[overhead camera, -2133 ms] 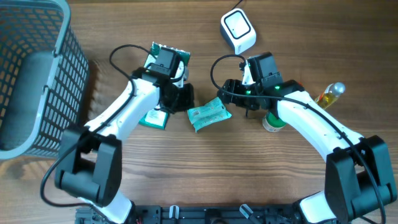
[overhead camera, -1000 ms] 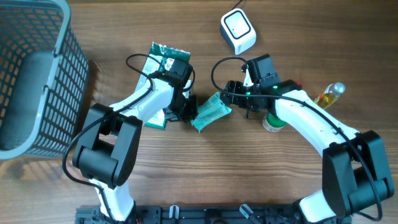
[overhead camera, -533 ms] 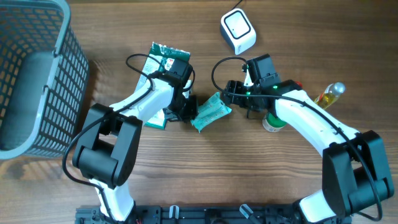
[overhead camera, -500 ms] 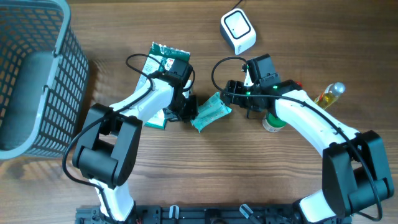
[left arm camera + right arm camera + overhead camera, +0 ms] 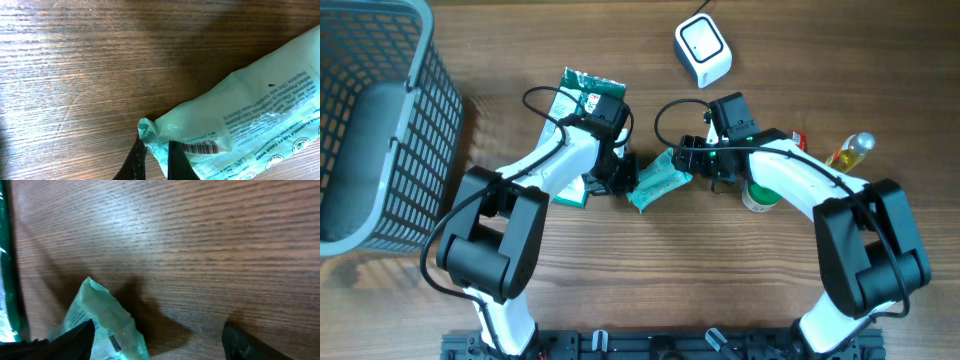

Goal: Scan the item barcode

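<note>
Wipes pack lies diagonal, lower-left to upper-right. Left gripper pinches its lower-left end. Right gripper is spread, closer to the pack than before.

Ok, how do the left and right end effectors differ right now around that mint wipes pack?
The left end effector is shut, pinching a corner of the wipes pack; the right end effector stands wide open, gripping nothing. The left sits beside the printed barcode; the right is at the pack's opposite end, with the pack's tip by one finger. Both are low over the wooden table, at the same pack.
</note>
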`<action>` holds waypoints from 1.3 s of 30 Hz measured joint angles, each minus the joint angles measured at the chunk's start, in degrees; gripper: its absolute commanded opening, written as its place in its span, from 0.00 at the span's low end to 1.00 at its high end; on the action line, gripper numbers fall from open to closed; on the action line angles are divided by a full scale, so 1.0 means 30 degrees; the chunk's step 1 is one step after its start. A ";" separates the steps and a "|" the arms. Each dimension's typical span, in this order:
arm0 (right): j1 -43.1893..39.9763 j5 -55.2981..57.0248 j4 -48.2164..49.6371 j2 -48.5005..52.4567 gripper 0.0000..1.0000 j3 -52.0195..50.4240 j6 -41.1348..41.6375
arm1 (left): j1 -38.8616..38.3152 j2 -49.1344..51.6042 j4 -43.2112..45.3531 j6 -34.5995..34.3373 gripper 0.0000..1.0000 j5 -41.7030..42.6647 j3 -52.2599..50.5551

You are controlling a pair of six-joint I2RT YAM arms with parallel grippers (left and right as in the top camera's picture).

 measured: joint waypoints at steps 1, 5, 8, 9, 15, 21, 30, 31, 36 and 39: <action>0.0000 -0.0015 0.0007 0.0015 0.82 0.0000 0.0000 | 0.0000 0.0000 0.0000 0.0000 0.04 0.0000 0.0000; 0.0000 -0.0131 0.0007 0.0015 0.82 0.0000 0.0007 | 0.0000 0.0000 0.0000 0.0000 0.04 0.0000 0.0000; 0.0000 -0.0138 0.0007 0.0015 0.82 0.0000 0.0007 | 0.0000 0.0000 0.0000 0.0000 0.04 0.0000 0.0000; 0.0000 -0.0138 0.0007 0.0015 0.82 0.0000 0.0007 | 0.0000 0.0000 0.0000 0.0000 0.04 0.0000 0.0000; 0.0000 -0.0146 0.0022 0.0015 0.84 0.0000 0.0007 | 0.0000 0.0000 0.0000 0.0000 0.04 0.0000 0.0000; 0.0000 -0.0146 0.0153 0.0015 0.85 0.0000 0.0000 | 0.0000 0.0000 0.0000 0.0000 0.04 0.0000 0.0000; 0.0000 -0.0146 0.0299 0.0015 0.89 0.0000 0.0007 | 0.0000 0.0000 0.0000 0.0000 0.04 0.0000 0.0000; 0.0000 -0.0146 0.0299 0.0015 0.89 0.0000 0.0000 | 0.0000 0.0000 0.0000 0.0000 0.04 0.0000 0.0000; 0.0000 -0.0270 0.0328 0.0015 0.92 0.0000 -0.0080 | 0.0000 0.0000 0.0000 0.0000 0.04 0.0000 0.0000; -0.0007 -0.0277 0.0357 0.0015 0.95 0.0000 -0.0087 | 0.0000 0.0000 0.0000 0.0000 0.04 0.0000 0.0000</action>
